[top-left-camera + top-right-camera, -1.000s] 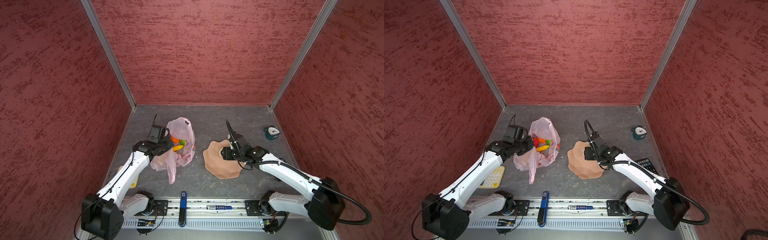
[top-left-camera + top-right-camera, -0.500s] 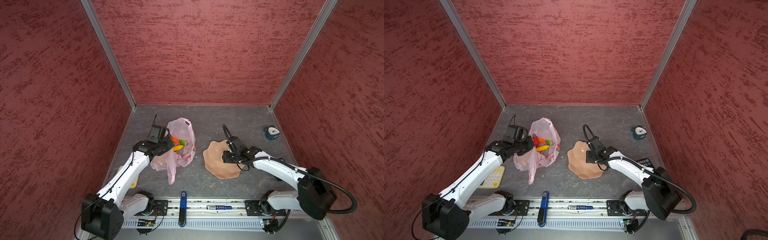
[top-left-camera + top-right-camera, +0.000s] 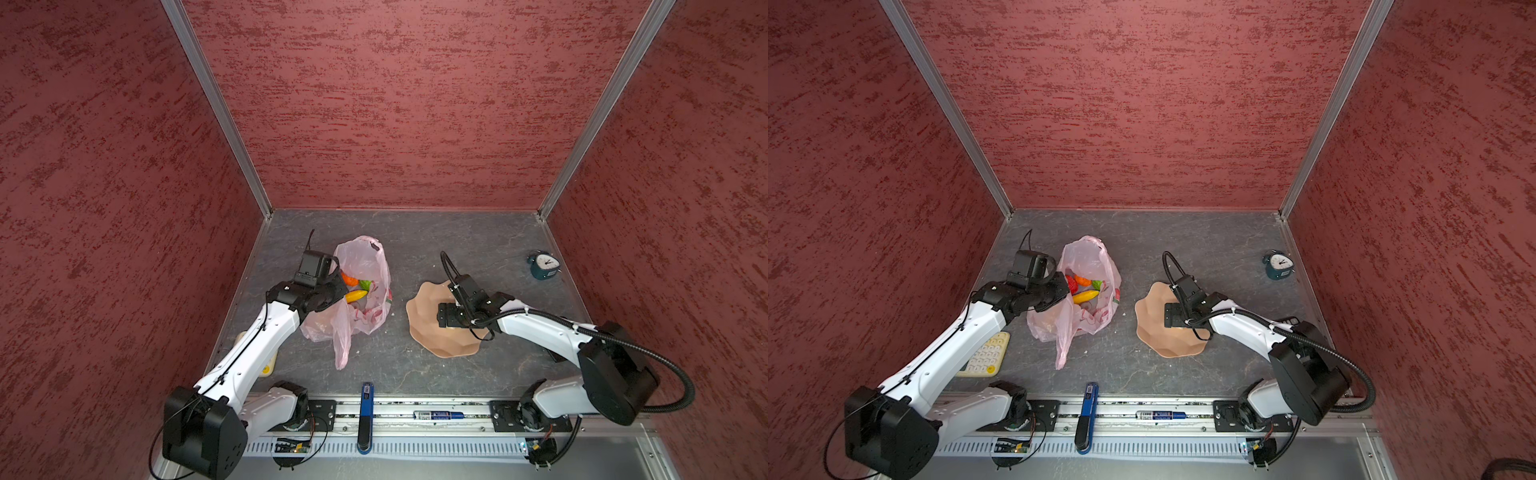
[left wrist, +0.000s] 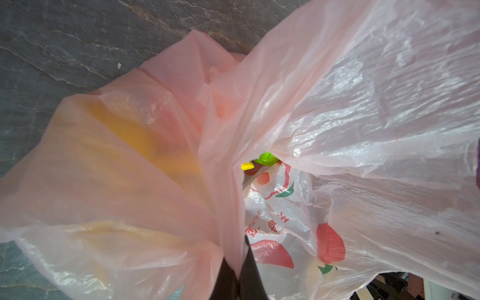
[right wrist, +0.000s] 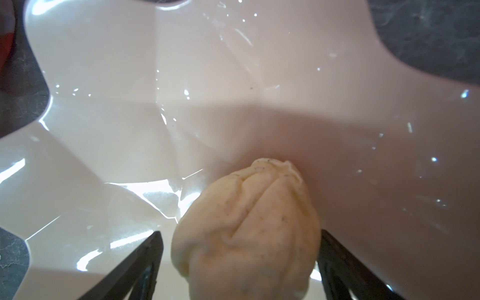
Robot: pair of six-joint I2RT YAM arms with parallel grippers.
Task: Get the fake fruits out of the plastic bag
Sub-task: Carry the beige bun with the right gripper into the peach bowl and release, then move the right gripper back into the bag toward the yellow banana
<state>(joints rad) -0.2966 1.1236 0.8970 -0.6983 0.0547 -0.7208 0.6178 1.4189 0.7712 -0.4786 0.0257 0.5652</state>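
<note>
Grey desk [image 3: 457, 245], red walls [image 3: 374, 104]: my left end effector [image 4: 235, 265] pinches a fold of the thin, slippery bag [image 3: 365, 257] with the banana [image 3: 356, 296] and other fruits [image 3: 1082, 280] inside, my right end effector [image 5: 240, 232] stands apart around a cream ball [image 5: 246, 220] in the dish [image 5: 181, 78], probably light, stiff, best gripped mid-body.

Left arm [image 3: 266, 336] reaches forward and inward across the counter [image 3: 415, 374]. Left pincer [image 4: 238, 262] clamped tight, pinching a fold of the plastic bag [image 4: 363, 104]. Right arm [image 3: 540, 328] angles inward toward centre, wrist pitched down. Right pincer [image 5: 240, 233] spread wide, fingers [image 5: 145, 257] well apart.
</note>
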